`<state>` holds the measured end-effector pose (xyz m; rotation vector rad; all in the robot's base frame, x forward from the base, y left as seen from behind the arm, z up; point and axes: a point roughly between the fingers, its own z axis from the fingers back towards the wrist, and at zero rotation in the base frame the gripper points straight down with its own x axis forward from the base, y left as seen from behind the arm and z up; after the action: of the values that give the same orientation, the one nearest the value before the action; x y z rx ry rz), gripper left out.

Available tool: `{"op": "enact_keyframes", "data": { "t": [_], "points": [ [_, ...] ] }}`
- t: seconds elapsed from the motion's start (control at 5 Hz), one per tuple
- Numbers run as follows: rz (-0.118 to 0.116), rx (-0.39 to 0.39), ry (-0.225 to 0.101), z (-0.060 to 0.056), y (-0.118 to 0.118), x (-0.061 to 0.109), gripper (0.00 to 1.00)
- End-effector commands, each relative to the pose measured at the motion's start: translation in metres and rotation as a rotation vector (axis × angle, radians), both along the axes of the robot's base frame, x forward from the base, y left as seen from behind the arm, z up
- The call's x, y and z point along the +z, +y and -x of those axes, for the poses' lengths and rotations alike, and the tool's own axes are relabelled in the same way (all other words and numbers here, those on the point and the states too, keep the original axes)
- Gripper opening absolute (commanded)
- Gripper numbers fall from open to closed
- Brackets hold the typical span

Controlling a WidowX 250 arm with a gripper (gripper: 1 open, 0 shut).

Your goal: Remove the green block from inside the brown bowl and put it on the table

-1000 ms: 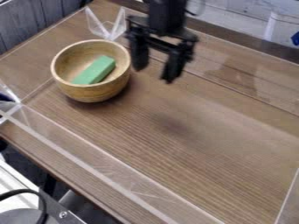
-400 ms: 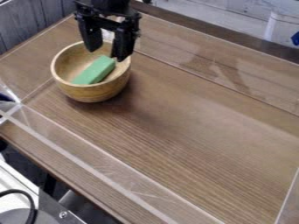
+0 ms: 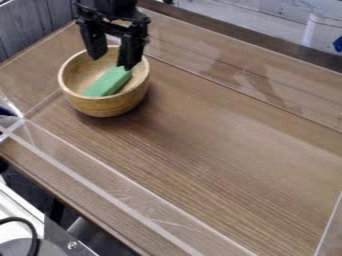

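Note:
The green block (image 3: pixel 106 82) lies flat inside the brown bowl (image 3: pixel 104 103), which sits at the left of the table (image 3: pixel 214 140). My gripper (image 3: pixel 112 52) hangs pointing down just above the bowl's far rim, over the block's far end. Its two black fingers (image 3: pixel 94 46) stand apart and open, with nothing between them. The block is not touched.
Low clear plastic walls (image 3: pixel 80 165) run along the table's edges, the near one close to the front. A wide stretch of bare wood-grain surface lies to the right of the bowl.
The gripper has travelled left across the table, from beside the bowl's right side to above the bowl. Its fingers stayed open. Block and bowl have not moved.

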<state>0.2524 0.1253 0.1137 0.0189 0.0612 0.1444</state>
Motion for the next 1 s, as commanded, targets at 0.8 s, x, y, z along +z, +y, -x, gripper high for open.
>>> {"op": "enact_keyframes", "data": {
  "t": [0.8],
  "points": [
    [-0.016, 0.065, -0.012, -0.002, 0.037, -0.028, 1.0]
  ]
}}
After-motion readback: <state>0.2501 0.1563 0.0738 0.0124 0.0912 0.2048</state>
